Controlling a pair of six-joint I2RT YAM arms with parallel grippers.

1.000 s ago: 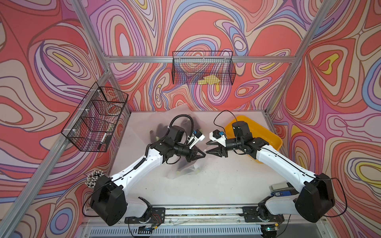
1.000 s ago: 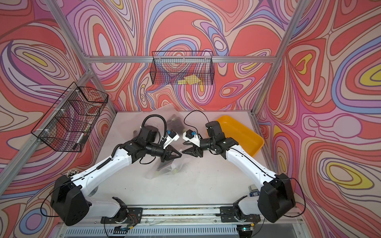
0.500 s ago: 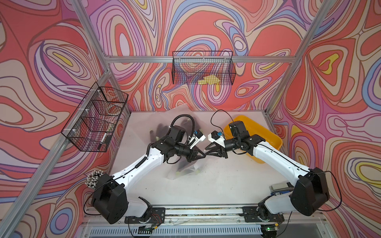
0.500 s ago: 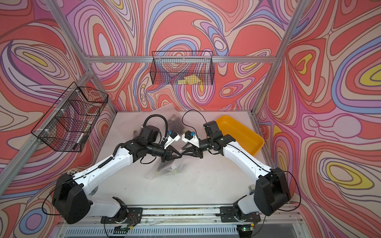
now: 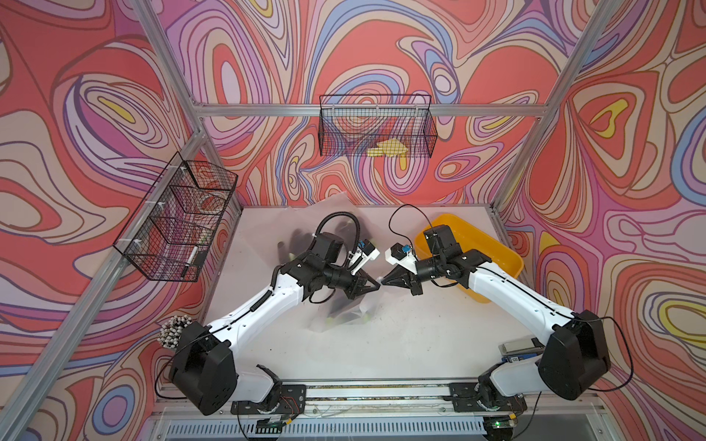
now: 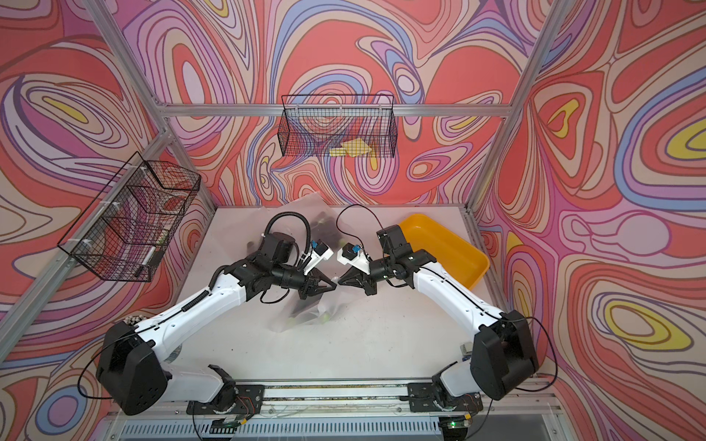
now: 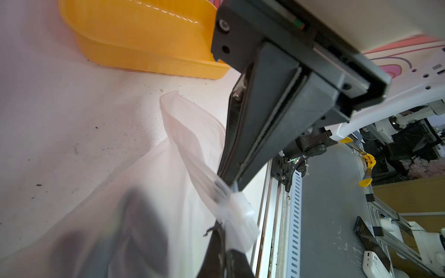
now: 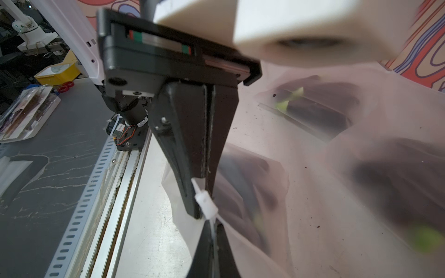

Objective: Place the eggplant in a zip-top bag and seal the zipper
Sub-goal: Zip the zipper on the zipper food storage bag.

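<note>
I see left gripper (image 5: 371, 285) still clamped on the zip-top bag (image 5: 367, 306) at its zipper edge, eggplant (image 5: 344, 314) inside, bag sagging onto the table (image 5: 401, 336); right gripper (image 5: 386, 281), open a second ago, has moved in and pinched the same edge, slider (image 8: 206, 203) between the tips.

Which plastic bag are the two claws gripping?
The front bag, pinched at its zipper by the left claw and right claw; another bag lies loose behind.

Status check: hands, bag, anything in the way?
Left hand shut on bag, at zipper edge. Right hand shut on same edge, tips nearly meeting. Eggplant inside bag. Bin apart.
</note>
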